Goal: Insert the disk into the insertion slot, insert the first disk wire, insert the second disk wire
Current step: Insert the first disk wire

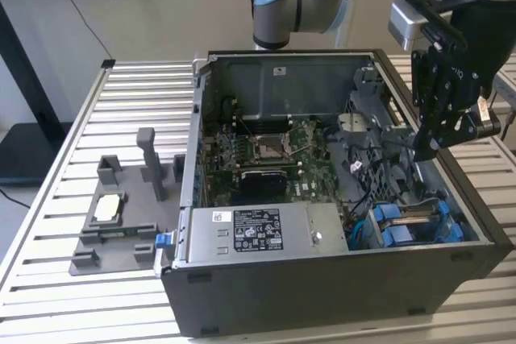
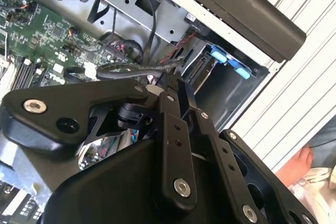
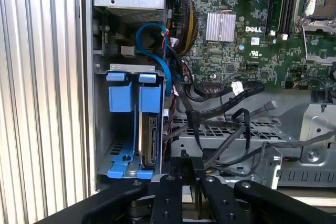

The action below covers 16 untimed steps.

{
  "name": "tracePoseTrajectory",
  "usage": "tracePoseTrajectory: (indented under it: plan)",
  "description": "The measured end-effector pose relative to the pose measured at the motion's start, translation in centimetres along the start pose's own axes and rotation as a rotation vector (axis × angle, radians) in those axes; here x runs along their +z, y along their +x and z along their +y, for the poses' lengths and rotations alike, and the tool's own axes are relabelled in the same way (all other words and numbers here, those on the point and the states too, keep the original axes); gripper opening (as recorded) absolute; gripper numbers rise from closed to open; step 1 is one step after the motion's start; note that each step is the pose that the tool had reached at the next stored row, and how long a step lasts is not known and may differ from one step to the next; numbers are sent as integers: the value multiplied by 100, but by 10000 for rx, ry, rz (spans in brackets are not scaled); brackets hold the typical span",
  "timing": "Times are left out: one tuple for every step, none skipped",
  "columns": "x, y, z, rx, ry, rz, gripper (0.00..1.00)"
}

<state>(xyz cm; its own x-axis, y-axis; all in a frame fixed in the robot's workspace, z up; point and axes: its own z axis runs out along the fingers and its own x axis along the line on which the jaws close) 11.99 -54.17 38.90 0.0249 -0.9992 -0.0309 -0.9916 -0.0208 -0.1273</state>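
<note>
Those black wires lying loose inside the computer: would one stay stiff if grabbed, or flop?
Probably floppy: the black wires curl and sag in loops across the metal cage. Likely light, since they look thin. A lifted one might snag on its neighbours, as several cross.

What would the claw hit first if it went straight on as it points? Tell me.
Probably the black cables draped over the perforated cage, right ahead of the claw. The disk, in its slot, lies off that line. Depth is unclear.

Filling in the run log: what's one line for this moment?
disk: seated in slot | gripper: over case, near black cables
</note>
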Motion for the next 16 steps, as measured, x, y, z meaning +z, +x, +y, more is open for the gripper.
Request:
tracePoseTrajectory:
  plan:
    - [2,1,-2,2,-73,-3,19]
    - [3,1,-7,8,-182,-3,19]
    - [4,2,-14,12,-309,-4,19]
    - [7,5,-20,16,-415,-6,19]
    - [11,8,-26,18,-479,-8,19]
    - [16,13,-32,19,-523,-8,19]
    - [21,20,-37,20,-541,-7,19]
    - [27,31,-42,21,-554,-8,19]
    - [33,41,-48,21,-561,-8,19]
    - [40,52,-54,22,-569,-8,19]
    - [47,63,-59,22,-577,-8,19]
    - [54,72,-65,22,-584,-9,19]
    - [63,81,-71,22,-588,-9,19]
    - [73,89,-76,22,-590,-9,19]
    - [83,96,-80,22,-592,-11,19]
    - [93,101,-85,22,-593,-12,19]
